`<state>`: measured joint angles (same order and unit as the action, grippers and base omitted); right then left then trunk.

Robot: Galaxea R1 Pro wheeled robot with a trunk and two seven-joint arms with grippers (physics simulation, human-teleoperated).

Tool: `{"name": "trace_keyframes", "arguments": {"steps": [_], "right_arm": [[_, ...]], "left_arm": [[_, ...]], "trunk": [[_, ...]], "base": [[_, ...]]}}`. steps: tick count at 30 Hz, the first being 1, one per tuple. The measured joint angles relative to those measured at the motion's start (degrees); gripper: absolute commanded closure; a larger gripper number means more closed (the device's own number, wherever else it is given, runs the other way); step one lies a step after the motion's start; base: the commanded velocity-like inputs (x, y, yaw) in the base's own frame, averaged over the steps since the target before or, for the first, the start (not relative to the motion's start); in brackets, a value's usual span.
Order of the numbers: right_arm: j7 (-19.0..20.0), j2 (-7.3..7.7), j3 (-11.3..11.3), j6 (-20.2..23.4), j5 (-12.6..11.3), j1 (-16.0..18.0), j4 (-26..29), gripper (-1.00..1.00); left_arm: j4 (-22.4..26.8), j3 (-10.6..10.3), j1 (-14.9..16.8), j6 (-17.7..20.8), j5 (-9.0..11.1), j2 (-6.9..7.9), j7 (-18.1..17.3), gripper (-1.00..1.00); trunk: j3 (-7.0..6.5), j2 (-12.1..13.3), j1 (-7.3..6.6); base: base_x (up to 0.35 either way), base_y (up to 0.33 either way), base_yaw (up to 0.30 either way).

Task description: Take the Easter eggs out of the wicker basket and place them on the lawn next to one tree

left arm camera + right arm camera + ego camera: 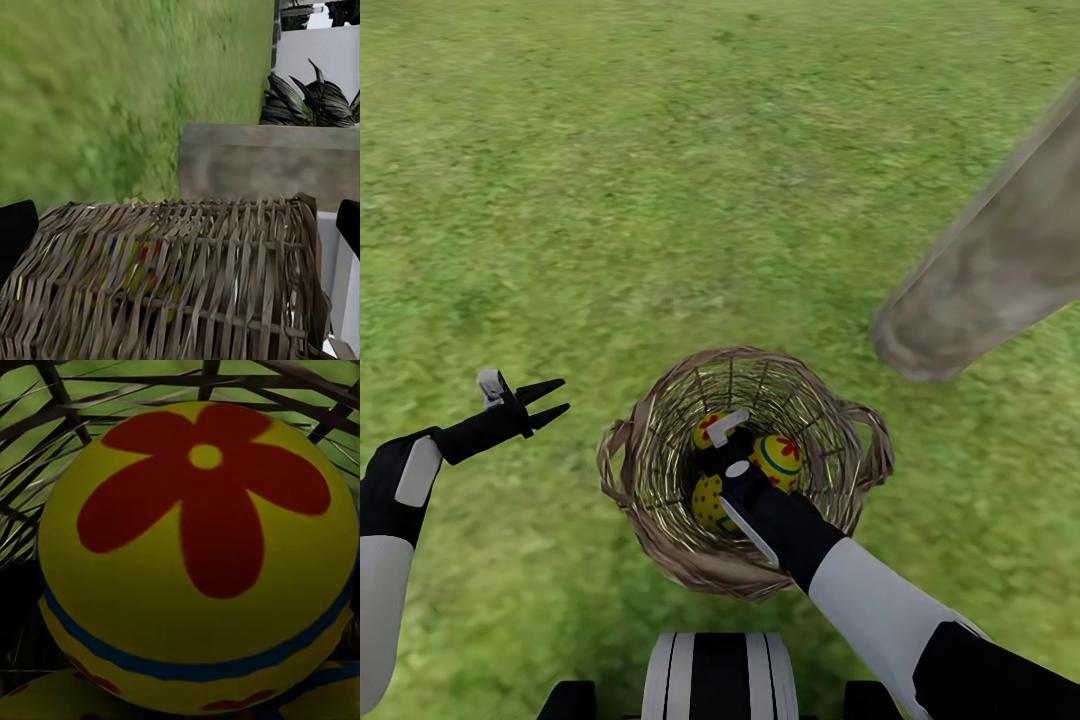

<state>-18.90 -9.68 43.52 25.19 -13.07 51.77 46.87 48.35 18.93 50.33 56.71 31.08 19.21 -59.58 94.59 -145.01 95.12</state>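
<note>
Three eggs (775, 460) in basket (650, 520), right gripper (722, 455) inside

Outdoor garden / backyard, simulated render. Evidence: mottled green lawn (660, 180) covers the whole ground in the head view, no paving or flooring. Thick pale grey-beige tree trunk (990, 270) rises out of the grass at the right. Left wrist view: same trunk (262, 161) beyond the grass, dark striped-leaf plants (311, 97) behind it, standing against a white house wall (319, 56). Small strip of brown fence (276, 30) at the far edge of the lawn. Wicker basket (650, 480) sits directly on the grass with painted Easter eggs (778, 458) inside — domestic yard setup, not a park.
</note>
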Motion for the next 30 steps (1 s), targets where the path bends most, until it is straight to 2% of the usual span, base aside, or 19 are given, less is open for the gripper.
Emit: {"name": "trace_keyframes", "arguments": {"steps": [18, 30], "right_arm": [[0.13, 0.06, 0.06, 0.1, -0.03, 0.01, 0.07, 1.0], [0.2, 0.06, 0.09, 0.11, 0.0, 0.0, 0.19, 1.0]], "left_arm": [[-0.16, 0.06, 0.0, 0.04, 0.09, -0.04, 0.0, -1.0], [0.13, -0.11, 0.0, 0.38, -0.06, -0.57, 0.1, -1.0]], "trunk": [[0.0, 0.0, 0.0], [-2.65, 0.16, -0.29]], "base": [[0.0, 0.0, 0.0], [-0.025, 0.0, 0.0]]}}
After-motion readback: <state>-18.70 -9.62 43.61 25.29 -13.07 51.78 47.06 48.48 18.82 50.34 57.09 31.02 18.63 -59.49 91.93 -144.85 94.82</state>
